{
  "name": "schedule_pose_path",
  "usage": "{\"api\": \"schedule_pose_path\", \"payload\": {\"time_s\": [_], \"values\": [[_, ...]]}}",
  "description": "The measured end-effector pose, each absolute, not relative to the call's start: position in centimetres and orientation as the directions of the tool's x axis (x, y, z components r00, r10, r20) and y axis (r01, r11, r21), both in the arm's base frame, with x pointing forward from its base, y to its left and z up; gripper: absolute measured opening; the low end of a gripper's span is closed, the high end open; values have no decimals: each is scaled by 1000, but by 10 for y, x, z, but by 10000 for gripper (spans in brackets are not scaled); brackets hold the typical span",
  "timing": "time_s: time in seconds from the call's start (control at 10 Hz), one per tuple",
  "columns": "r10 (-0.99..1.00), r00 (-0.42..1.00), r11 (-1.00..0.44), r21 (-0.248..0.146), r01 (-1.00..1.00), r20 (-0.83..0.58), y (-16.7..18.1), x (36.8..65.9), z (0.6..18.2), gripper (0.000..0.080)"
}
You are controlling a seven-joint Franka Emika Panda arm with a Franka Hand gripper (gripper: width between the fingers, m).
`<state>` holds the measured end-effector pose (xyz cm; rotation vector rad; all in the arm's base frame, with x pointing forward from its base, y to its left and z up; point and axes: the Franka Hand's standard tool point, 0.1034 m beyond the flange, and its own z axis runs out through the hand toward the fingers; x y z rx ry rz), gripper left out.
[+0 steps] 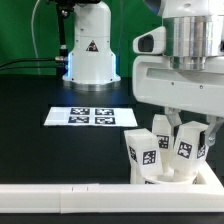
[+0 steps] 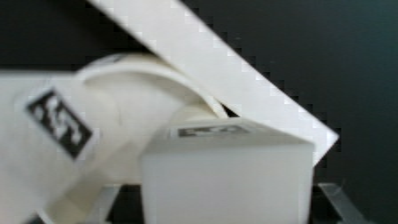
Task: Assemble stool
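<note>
The claw's (image 1: 170, 135) fingertips are lying hidden behind the legs, so how far it is open cannot be told. In the exterior view the arm is hanging over the stool parts at that view's right, low in the frame, just behind the rail (image 1: 70, 198). Three tagged legs (image 1: 144, 152) are showing there, standing tilted and crowded together; the seat (image 2: 134, 105) is mostly covered. In the blurred wrist view one leg (image 2: 222, 175) is filling the foreground against the round seat. One marker board (image 1: 90, 117) is lying on the black tabletop (image 1: 40, 90).
</note>
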<state>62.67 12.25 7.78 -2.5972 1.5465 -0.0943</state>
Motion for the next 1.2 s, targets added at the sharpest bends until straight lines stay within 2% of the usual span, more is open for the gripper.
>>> {"api": "schedule_pose_path", "payload": {"time_s": [0.1,0.6,0.7,0.8,0.9,1.0,1.1,1.2], "values": [[-968,241,-231,-134,-964,-64,125,626,77,341],[-990,-61,76,-111,-991,-129,127,627,77,337],[-992,-26,41,-115,-992,-125,127,627,77,337],[-993,13,1,-117,-993,-120,127,626,77,418],[-986,127,-114,-118,-986,-110,129,628,84,418],[-924,377,-364,-150,-919,-65,128,633,93,596],[-850,525,-515,-154,-843,-35,132,632,97,639],[-788,615,-608,-142,-781,-9,140,630,100,639]]}}
